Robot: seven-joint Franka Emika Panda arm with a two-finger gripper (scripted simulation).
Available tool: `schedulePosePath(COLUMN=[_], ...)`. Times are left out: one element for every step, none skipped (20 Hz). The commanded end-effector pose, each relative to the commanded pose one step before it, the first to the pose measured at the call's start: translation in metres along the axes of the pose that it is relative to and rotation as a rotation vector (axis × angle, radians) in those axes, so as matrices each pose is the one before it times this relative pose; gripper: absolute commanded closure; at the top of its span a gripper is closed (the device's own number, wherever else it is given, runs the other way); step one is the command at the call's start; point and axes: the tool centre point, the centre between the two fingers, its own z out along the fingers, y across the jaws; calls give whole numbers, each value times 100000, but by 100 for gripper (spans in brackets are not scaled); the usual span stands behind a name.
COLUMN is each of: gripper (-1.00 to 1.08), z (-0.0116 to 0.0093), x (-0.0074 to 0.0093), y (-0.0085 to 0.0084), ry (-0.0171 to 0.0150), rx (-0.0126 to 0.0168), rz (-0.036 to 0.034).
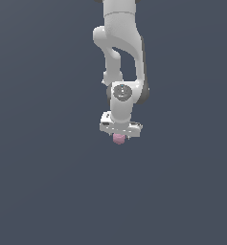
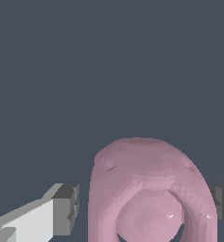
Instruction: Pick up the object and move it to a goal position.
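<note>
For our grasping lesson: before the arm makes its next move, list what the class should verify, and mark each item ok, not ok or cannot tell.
1. Pink object lies between the fingers in the wrist view: ok.
2. Hand sits directly over the object in the exterior view: ok.
3. Fingers touching the object: not ok on one side, where a gap shows; the other side cannot tell.
4. Object lifted off the surface: cannot tell.
5. Goal position visible: not ok; no marker shows in either view.
6. Nothing else near the hand: ok.
</note>
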Motion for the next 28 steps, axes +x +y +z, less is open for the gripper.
schedulePosePath(gripper=[-92,-92,-92,-92,108,108,108,108,108,108,108,108,108,108,108,108,108,108,108,108,108,108,108,108,108,108,108,108], z=[686,134,77,25,0,0,0,0,0,0,0,0,0,0,-94,-16,-47,-77,-108,-138,-168,-198,-227,-255,-282,-309,-336,-362], x=[53,18,14,5,0,0,0,0,0,0,0,0,0,0,32,-4,-12,-21,-29,-36,-44,-51,-58,-65,-71,-76,-81,-85], y=[-7,-11,-8,-3,0,0,0,0,0,0,0,0,0,0,-23,38,114,190,265,340,413,484,554,623,690,755,819,881], ry=[124,0,0,0,0,0,0,0,0,0,0,0,0,0,127,0,0,0,0,0,0,0,0,0,0,0,0,0], rx=[24,0,0,0,0,0,0,0,0,0,0,0,0,0,53,0,0,0,0,0,0,0,0,0,0,0,0,0], rz=[71,0,0,0,0,0,0,0,0,0,0,0,0,0,-16,0,0,0,0,0,0,0,0,0,0,0,0,0])
